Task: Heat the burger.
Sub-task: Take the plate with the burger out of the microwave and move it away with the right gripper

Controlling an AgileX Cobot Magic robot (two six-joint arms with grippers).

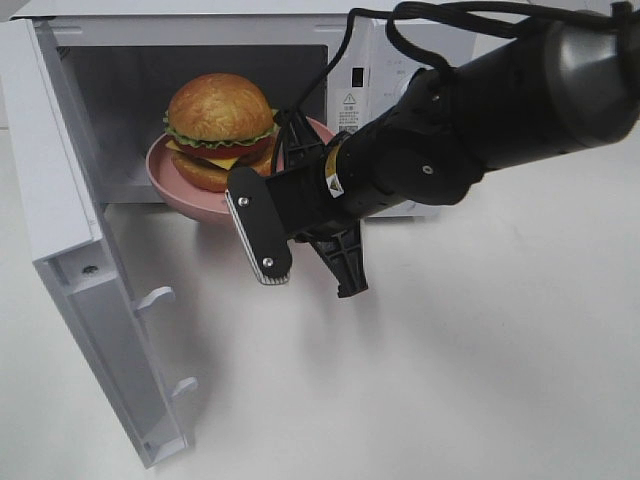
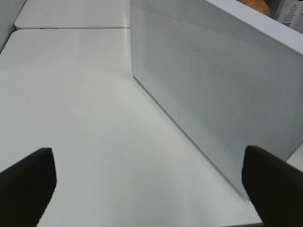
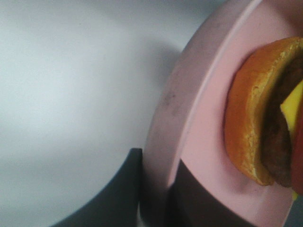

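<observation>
burger [image 1: 220, 128]: on the pink plate [image 1: 168, 175], partly inside the microwave [image 1: 375, 60] opening
right gripper [image 3: 156, 201]: clamped on the plate's near rim — one finger each side
left gripper [image 2: 151, 182]: spread wide, empty — beside the open door [image 2: 213, 90]

Right arm [image 1: 480, 110]: a thick matte-black cylindrical body is seen, with a glossy grey rounded segment at its far right end. Black cables [image 1: 440, 20] are looped above it. A yellow-and-white band is seen at the wrist. Right gripper [image 1: 288, 142]: a black block is fitted with a flat black plate, silver-edged and fastened with small screws. Left gripper [image 2: 151, 182]: two plain matte-black fingers [image 2: 26, 184] are shown.
</observation>
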